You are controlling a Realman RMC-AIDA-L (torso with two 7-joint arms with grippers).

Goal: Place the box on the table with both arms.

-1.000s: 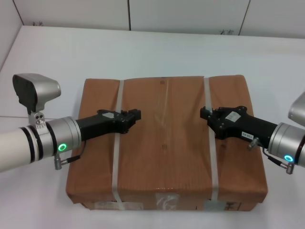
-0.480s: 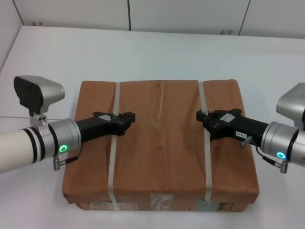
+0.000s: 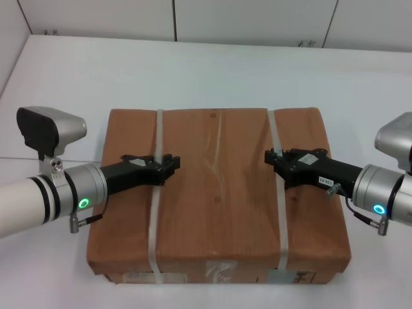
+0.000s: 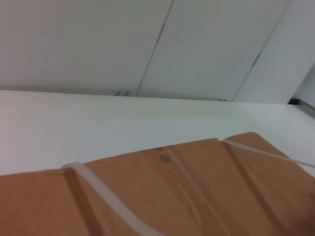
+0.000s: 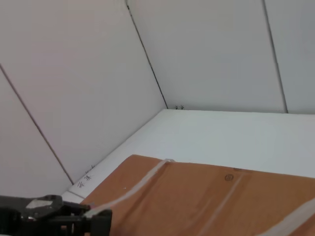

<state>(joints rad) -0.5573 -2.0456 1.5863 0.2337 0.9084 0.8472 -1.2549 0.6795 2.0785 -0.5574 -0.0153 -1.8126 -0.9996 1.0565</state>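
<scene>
The brown paper box [image 3: 219, 193] lies flat on the white table [image 3: 212, 71], near its front. Two white straps run across the box. My left gripper [image 3: 168, 166] is over the box top and shut on the left strap [image 3: 154, 225], which rises off the paper in the left wrist view [image 4: 103, 196]. My right gripper [image 3: 273, 159] is shut on the right strap [image 3: 281, 225]. Clear tape and labels [image 3: 219, 273] sit on the near side. The right wrist view shows the box [image 5: 206, 196] and my left gripper [image 5: 93, 219] farther off.
White wall panels [image 3: 257, 19] close the table's far side, and another wall [image 3: 9, 38] stands along its left. Bare tabletop lies behind the box and on both sides of it.
The box has sunk lower and a little farther from the head camera with both grippers on its straps. In the last half second it barely moved.
</scene>
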